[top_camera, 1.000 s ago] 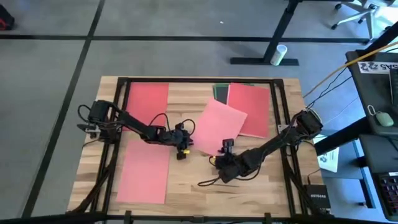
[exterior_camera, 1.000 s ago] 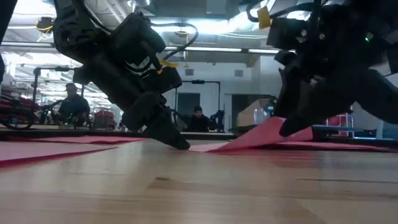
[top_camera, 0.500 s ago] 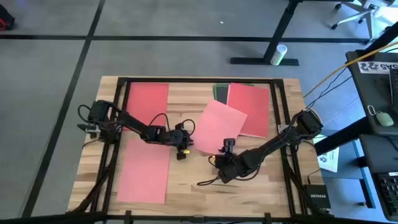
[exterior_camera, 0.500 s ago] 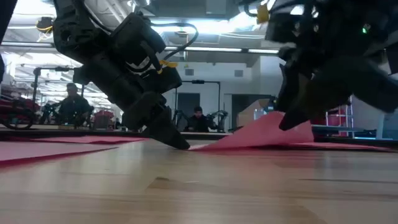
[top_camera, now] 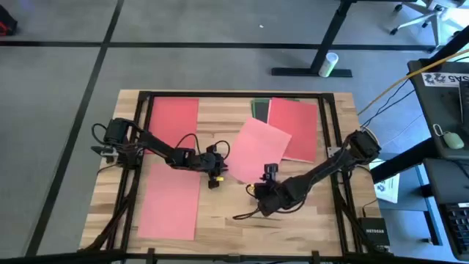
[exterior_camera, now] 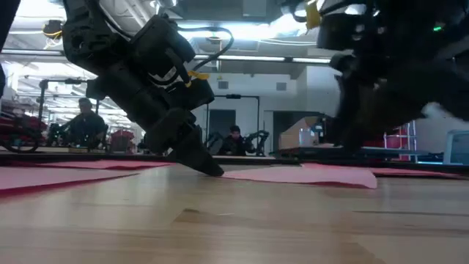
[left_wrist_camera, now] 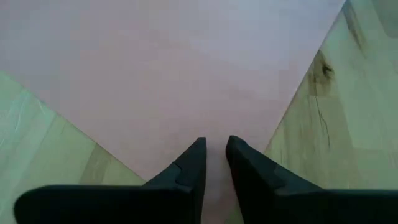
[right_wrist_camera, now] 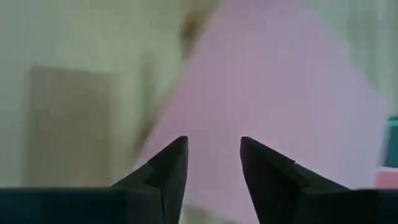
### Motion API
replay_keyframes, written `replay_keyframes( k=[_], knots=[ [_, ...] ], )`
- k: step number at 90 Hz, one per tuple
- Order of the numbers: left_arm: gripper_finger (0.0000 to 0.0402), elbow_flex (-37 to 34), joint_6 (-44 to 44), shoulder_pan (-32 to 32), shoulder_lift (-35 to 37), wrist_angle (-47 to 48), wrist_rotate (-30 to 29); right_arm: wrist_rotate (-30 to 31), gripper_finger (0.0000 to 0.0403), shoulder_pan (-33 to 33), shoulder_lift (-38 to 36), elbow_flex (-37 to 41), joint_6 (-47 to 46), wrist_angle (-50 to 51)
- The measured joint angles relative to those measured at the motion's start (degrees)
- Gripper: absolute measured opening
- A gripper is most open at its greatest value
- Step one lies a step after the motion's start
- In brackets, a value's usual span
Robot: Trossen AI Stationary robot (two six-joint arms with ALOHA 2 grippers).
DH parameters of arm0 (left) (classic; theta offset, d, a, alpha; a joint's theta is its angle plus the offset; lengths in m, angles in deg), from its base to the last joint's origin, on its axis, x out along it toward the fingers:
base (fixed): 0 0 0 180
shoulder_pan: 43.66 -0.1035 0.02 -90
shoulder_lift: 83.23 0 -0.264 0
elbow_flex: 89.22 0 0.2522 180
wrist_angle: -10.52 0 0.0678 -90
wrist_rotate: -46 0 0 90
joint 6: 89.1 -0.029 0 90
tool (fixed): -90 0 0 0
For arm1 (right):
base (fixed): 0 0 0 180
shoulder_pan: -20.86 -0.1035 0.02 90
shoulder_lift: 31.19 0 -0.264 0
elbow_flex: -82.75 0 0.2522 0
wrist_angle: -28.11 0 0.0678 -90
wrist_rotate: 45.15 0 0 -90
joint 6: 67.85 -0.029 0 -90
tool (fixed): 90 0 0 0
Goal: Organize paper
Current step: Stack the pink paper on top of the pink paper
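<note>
A pink sheet of paper (top_camera: 258,150) lies flat and askew in the middle of the table. My left gripper (top_camera: 218,171) is shut, with its tips down on the sheet's left corner (left_wrist_camera: 214,127). My right gripper (top_camera: 270,173) hovers open just above the sheet's near corner (exterior_camera: 359,178) and touches nothing; the pink sheet (right_wrist_camera: 280,106) shows beyond its fingers. One red sheet (top_camera: 174,116) lies at the far left and a pink-red one (top_camera: 170,199) at the near left. Another red sheet (top_camera: 293,126) overlaps a dark green sheet (top_camera: 259,108) at the far right. My left gripper presses its shut fingers (exterior_camera: 209,167) down on the pink sheet's left corner (left_wrist_camera: 186,146). The fingers come slanting down from the table's left. The corner lies flat on the wood under the tips.
A black frame (top_camera: 234,95) runs round the wooden tabletop. Bare wood (top_camera: 308,220) lies at the near right, and cables trail near my right arm (top_camera: 245,215). People sit in the room behind the table (exterior_camera: 86,121).
My right gripper has let go of the pink sheet's near corner and drawn up off it. That corner, held lifted a second ago, has fallen flat onto the table. The left corner has stayed pinned under my left gripper.
</note>
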Motion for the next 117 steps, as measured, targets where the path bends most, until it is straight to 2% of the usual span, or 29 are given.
replay_keyframes(
  k=[21, 38, 57, 92, 117],
  knots=[
    [0.0056, 0.0, -0.13, 0.0, 0.0, -0.01, -0.01, -1.64, 0.0138, -3.09, 0.0, 3.3, 3.06, 0.17],
    [0.0056, 0.0, -0.18, -0.13, 0.0, -0.01, 0.02, 2.03, 0.0138, -2.92, 0.0, 7.01, 5.14, -0.52],
    [0.0056, 0.0, -0.11, -0.13, 0.0, -0.01, 0.0, 6.28, 0.0138, -3.12, -0.33, 11.32, 9.03, -6.64],
    [0.0056, 0.0, -0.02, -0.13, 0.0, 0.01, -0.02, 15.35, 0.0138, -2.88, 0.11, 11.78, 12.23, -12.97],
    [0.0056, 0.0, -0.02, -0.13, 0.0, 0.01, -0.02, 15.63, 0.0138, -2.96, 0.11, 10.95, 11.99, -12.63]
  ],
)
